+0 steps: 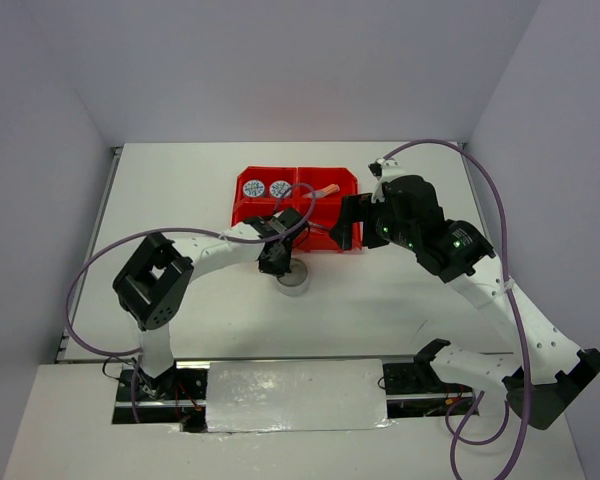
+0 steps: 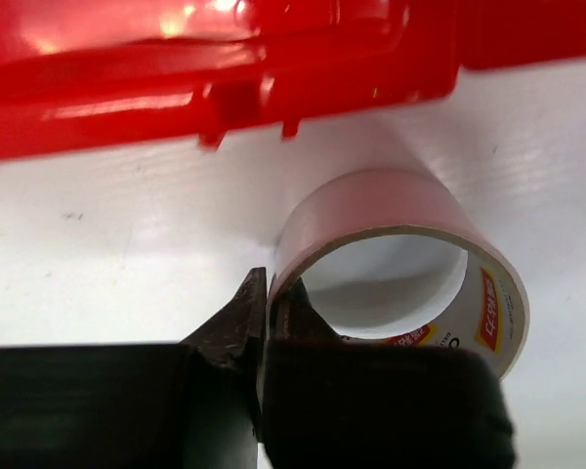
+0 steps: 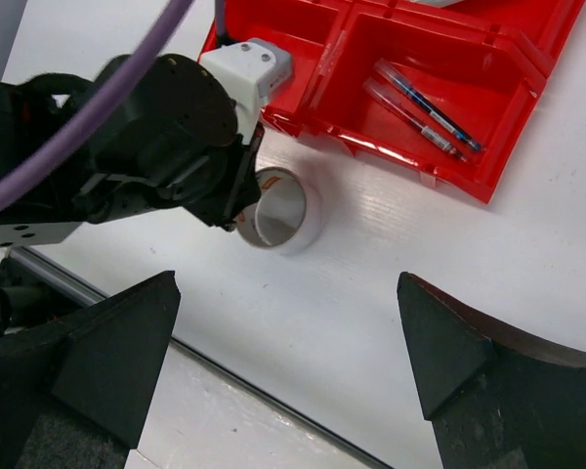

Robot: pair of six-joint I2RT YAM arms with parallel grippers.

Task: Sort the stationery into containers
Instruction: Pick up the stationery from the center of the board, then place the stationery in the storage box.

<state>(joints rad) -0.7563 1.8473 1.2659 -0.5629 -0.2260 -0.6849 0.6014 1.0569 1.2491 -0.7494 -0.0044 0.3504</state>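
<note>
A silvery-grey tape ring (image 1: 294,280) sits just in front of the red four-compartment tray (image 1: 238,212). My left gripper (image 1: 279,263) is shut on the ring's wall, one finger inside and one outside, as the left wrist view shows with the gripper (image 2: 265,315) on the ring (image 2: 400,230). My right gripper (image 1: 346,227) hovers over the tray's near right corner, open and empty (image 3: 291,363). Two blue-patterned rolls (image 1: 266,187) lie in the far left compartment. An orange stub (image 1: 328,190) lies in the far right one. Two thin pens (image 3: 425,109) lie in a near compartment.
The tray's near wall (image 2: 176,107) is a short way beyond the ring. The left arm's wrist (image 3: 166,147) stands over the ring (image 3: 285,210) in the right wrist view. The table's near edge with a metal rail (image 3: 225,362) runs below the right gripper.
</note>
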